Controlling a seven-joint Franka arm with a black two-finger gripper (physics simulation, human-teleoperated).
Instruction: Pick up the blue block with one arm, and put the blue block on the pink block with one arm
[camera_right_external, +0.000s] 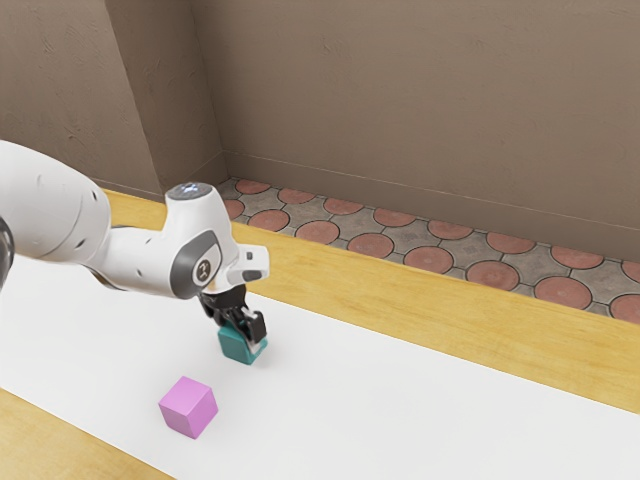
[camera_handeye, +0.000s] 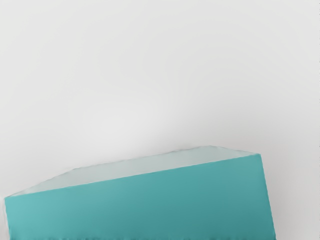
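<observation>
Blue block (camera_right_external: 241, 349) sits near the pink block (camera_right_external: 188, 407), not touching.

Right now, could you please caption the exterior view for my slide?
Franka gripper at the blue block on the white tabletop; pink block apart, nearer the camera.

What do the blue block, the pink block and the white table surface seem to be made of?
The blue block: probably matte plastic or painted wood; flat teal colour, no grain, no shine. The pink block: the same look, uniform matte faces, sharp edges. The white surface: smooth matte sheet or laminate, hard to tell.
</observation>
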